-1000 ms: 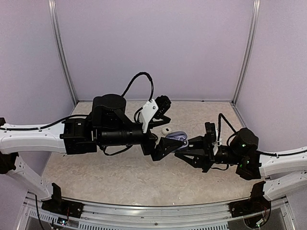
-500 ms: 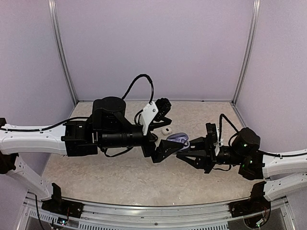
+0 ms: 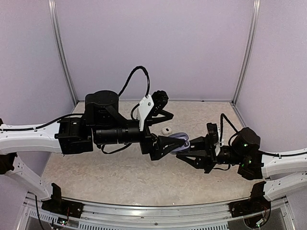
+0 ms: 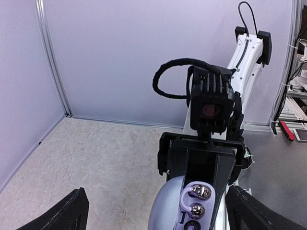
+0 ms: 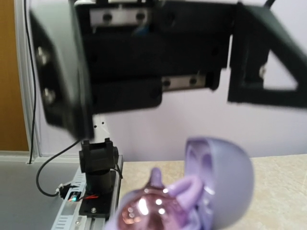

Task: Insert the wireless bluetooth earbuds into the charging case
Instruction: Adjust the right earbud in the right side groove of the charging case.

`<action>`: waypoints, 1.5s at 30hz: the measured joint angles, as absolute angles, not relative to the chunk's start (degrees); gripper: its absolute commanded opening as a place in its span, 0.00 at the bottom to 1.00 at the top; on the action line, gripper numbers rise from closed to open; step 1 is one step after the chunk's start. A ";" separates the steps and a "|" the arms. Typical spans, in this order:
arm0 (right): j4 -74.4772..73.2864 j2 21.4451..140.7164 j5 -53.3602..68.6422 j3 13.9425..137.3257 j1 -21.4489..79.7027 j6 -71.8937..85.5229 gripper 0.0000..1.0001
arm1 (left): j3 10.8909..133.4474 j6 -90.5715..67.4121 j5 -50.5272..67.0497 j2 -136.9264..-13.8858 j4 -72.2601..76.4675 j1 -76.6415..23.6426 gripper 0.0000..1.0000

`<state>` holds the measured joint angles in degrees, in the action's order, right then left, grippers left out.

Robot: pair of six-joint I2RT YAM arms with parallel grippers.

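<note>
Your right gripper (image 3: 189, 154) is pinched on the open charging case (image 4: 163, 213). Two silvery earbuds (image 4: 200, 192) sit in its wells. Your left gripper (image 3: 165, 145) is spread wide, with the case just ahead between its fingers and untouched.

Risk: closing the left gripper here could twist the case in the right jaws or knock a bud out.

The case's lower half is cropped, so seating depth is unclear. A small white item (image 3: 166, 130) beyond the jaws cannot be identified.

Soft even light; right wrist view blurred, charging case (image 5: 221, 178) out of focus
</note>
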<state>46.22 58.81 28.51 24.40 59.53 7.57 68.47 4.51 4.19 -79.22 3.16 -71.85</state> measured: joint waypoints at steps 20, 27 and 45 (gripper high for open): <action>44.03 59.46 29.34 25.04 59.51 7.55 0.00 | 70.46 2.00 3.79 -83.94 3.64 -70.06 0.99; 41.12 59.31 29.52 25.04 59.53 7.14 0.00 | 70.43 1.83 3.51 -85.03 3.51 -69.78 0.99; 40.53 58.59 29.30 25.10 59.61 7.16 0.00 | 67.18 11.68 -0.45 -84.49 4.89 -74.83 0.99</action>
